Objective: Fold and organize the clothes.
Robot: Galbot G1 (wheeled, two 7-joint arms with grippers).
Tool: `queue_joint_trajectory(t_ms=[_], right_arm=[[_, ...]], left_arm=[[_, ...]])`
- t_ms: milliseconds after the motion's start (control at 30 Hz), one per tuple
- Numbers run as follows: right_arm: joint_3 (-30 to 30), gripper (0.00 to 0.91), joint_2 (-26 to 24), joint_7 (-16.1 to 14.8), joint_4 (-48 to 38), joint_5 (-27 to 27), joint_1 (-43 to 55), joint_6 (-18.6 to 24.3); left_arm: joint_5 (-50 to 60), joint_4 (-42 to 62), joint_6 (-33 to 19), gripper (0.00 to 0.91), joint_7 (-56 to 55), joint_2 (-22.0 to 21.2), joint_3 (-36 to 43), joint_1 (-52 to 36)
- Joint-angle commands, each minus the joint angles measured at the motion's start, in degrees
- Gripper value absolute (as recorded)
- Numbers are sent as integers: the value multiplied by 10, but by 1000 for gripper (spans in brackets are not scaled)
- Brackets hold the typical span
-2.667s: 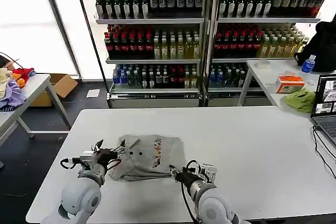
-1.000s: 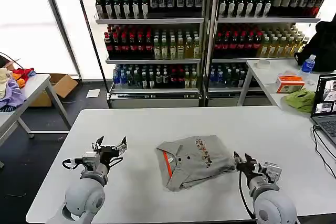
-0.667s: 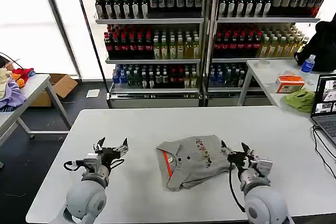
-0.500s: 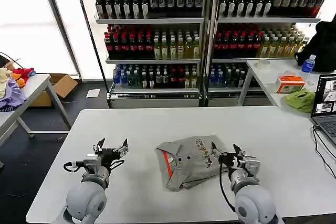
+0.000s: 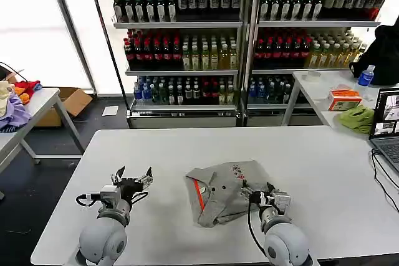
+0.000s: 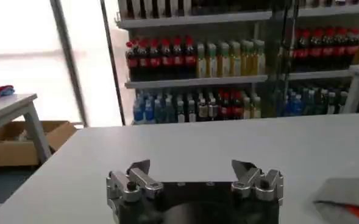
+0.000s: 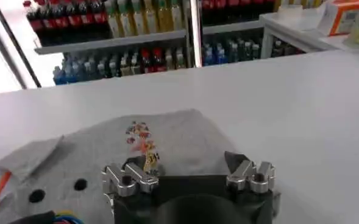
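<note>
The folded shirt (image 5: 227,190) lies mid-tabletop (image 5: 324,166), directly under and ahead of the right claw (image 5: 257,194), which hangs open over its near right edge, while the open left claw (image 5: 132,175) waits well apart to its left.

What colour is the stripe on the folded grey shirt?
Orange-red, on the light grey cotton shirt beside its dark buttons; clearest in the head view.

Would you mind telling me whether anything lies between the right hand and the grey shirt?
Nothing visible does. The right hand, open, is over the near right part of the grey shirt, with only cloth under it. The left hand, open, hovers over bare white table to the shirt's left.
</note>
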Motion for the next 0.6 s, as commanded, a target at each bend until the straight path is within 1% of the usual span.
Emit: queue_joint_trajectory(t_ms=[33, 233, 400, 500, 600], right_arm=[[-18, 907, -6, 21, 34, -24, -50, -1], [-29, 907, -2, 49, 74, -41, -99, -1], [-25, 907, 0, 64, 65, -50, -101, -1], [-9, 907, -10, 78, 59, 3, -88, -3], [3, 907, -25, 78, 51, 30, -77, -3]], left_arm=[[0, 0, 0, 907, 0, 0, 0, 1], [0, -3, 0, 907, 0, -1, 1, 4], [0, -6, 0, 907, 0, -2, 0, 7], [0, -12, 4, 907, 0, -1, -1, 10], [1, -13, 7, 907, 0, -1, -1, 12]])
